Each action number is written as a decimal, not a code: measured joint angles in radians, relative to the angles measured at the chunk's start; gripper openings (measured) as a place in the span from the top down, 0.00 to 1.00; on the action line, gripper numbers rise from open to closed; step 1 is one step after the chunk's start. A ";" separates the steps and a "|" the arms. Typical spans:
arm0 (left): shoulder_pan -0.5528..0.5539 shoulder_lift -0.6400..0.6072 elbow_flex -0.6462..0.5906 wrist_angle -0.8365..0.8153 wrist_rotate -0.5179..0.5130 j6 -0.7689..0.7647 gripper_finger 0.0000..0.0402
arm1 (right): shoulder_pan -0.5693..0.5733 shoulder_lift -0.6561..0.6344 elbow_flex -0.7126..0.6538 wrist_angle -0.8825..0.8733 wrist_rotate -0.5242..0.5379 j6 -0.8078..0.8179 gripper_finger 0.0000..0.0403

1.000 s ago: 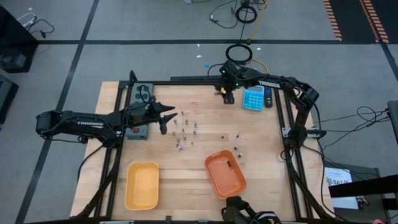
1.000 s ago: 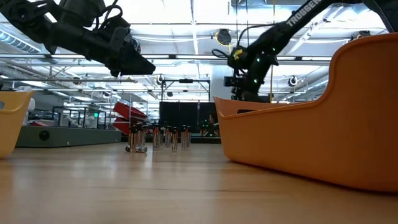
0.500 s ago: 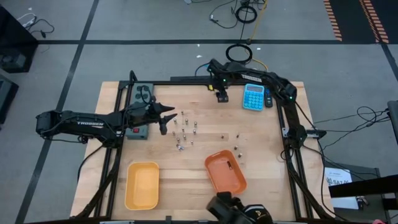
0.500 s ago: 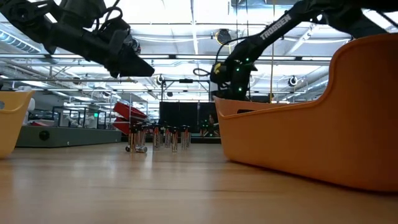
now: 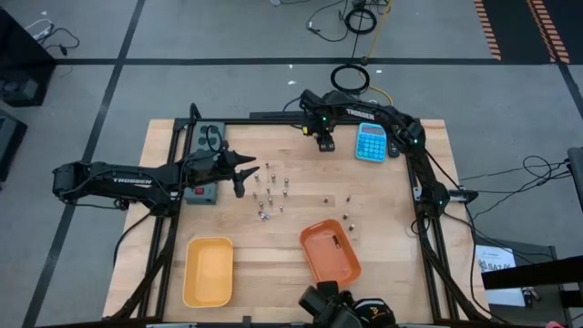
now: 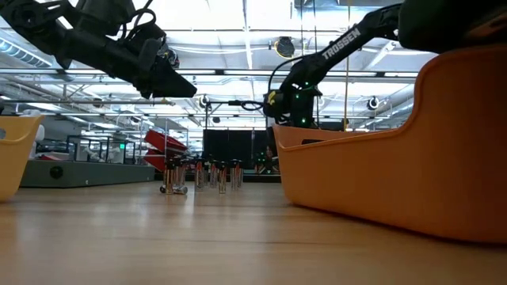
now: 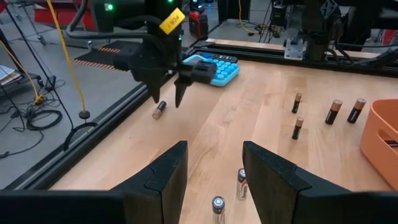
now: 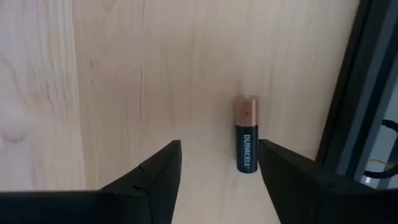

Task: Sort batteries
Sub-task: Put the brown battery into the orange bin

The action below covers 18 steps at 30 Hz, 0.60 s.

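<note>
Looking down from the high view, the left arm stretches in from the table's left edge, and the left gripper [image 5: 241,178] hangs over the wood just right of the grey power strip [image 5: 205,162], fingers apart and nothing between them. In the left wrist view those two dark fingers [image 7: 163,180] frame a gap with a couple of upright cells on the table beyond. Right next to that gripper is the main cluster of batteries [image 5: 271,193], mostly standing on end, loosely scattered toward the middle of the table; from the low view they show as a little row of upright cells [image 6: 202,174] with one lying on its side at the left end. A few more batteries [image 5: 346,217] sit farther right, near the orange tray [image 5: 331,253], which already has one small dark cell in it. The yellow tray [image 5: 208,271] is at the near edge on the left, well apart from the cluster. Over at the far edge, the right arm reaches across and the right gripper [image 5: 322,141] points down just left of the blue calculator [image 5: 371,142]. Its fingers [image 8: 146,180] are spread, and a single Duracell cell [image 8: 245,132] lies flat on the wood just beyond the tips, close to the black frame rail [image 8: 348,93], not gripped. The left wrist view shows that same cell [image 7: 159,109] lying beside the right gripper's tips.
</note>
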 joint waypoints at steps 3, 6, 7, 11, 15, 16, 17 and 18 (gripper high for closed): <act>0.000 0.000 0.000 0.001 0.000 0.016 0.59 | 0.001 0.001 0.000 -0.001 -0.004 0.003 0.52; 0.000 0.000 0.000 0.004 0.000 0.016 0.59 | 0.003 0.001 0.000 -0.002 0.007 0.003 0.52; 0.000 0.000 0.000 0.004 0.000 0.016 0.59 | 0.005 0.000 0.000 -0.001 0.020 0.003 0.52; 0.000 0.000 0.000 0.004 0.000 0.016 0.59 | 0.023 -0.021 0.043 -0.002 0.052 0.021 0.52; 0.000 0.000 0.000 0.002 0.000 0.016 0.59 | 0.050 -0.026 0.127 -0.042 0.054 0.056 0.52; 0.000 0.000 0.000 0.000 0.000 0.016 0.59 | 0.059 -0.026 0.141 -0.045 0.056 0.081 0.52; 0.000 0.000 0.000 -0.003 0.000 0.016 0.59 | 0.069 -0.026 0.154 -0.044 0.058 0.118 0.52; 0.000 0.000 0.000 -0.005 0.000 0.016 0.59 | 0.079 -0.026 0.164 -0.041 0.058 0.168 0.52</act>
